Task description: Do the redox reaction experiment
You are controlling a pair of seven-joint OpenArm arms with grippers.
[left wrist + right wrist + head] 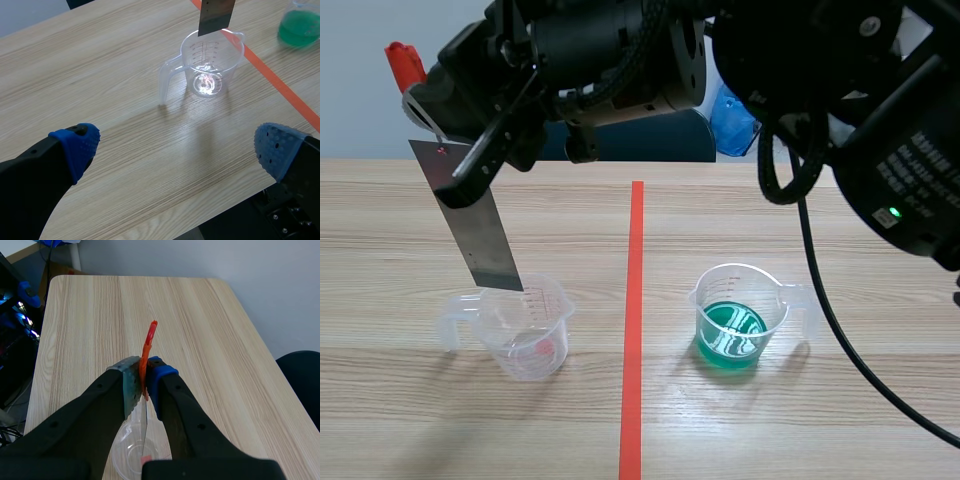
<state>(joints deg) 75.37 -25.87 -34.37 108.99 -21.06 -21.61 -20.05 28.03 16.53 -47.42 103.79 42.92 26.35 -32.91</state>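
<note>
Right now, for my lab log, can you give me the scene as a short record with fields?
Right hand: shut on red tool
Metal plate: hangs tilted below it, lower end over clear cup
Clear cup: left of tape line
Green-liquid cup: right of tape line
Left hand: open, holding nothing

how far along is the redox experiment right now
Done: the right gripper is shut on the red clip, the metal strip hanging from it. In hand: the strip hangs over the clear cup. Left: it is not yet in the cup of green liquid; the left gripper is open.
</note>
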